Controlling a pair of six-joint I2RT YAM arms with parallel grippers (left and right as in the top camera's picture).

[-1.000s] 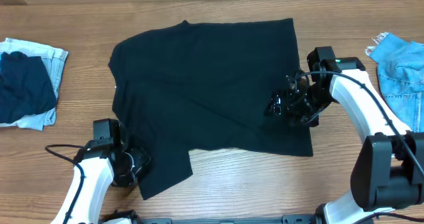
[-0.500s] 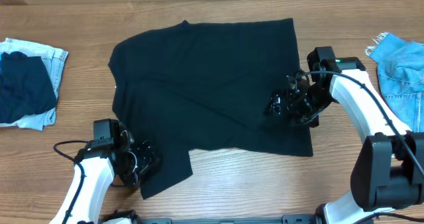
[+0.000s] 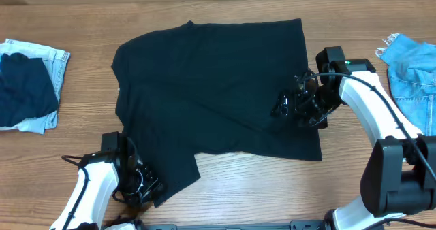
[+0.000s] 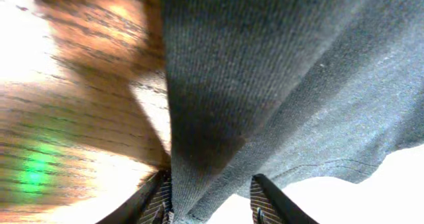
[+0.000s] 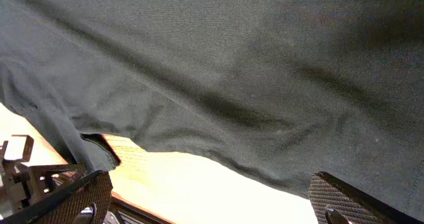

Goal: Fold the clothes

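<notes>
Near left: the left hand (image 3: 142, 184) is set at the near-left corner flap of the clothes (image 3: 211, 80). In the wrist view, black fabric is seen running down between its fingers (image 4: 154, 199). Whether it is pinched firm cannot be told.

Step judged: this corner is to be taken for a first fold. A full bite on the hem is wanted before any lift. The flap is best carried low and level, so the rest is not dragged.

Mid right: the right hand (image 3: 291, 107) is held spread wide over the right side of the cloth, with nothing gripped.

Centre to far: the clothes are laid flat on the table (image 3: 225, 189). They are plain black, matte and fine-woven, crossed by soft creases, and the near edge is stepped by a notch. No fold is made yet.
</notes>
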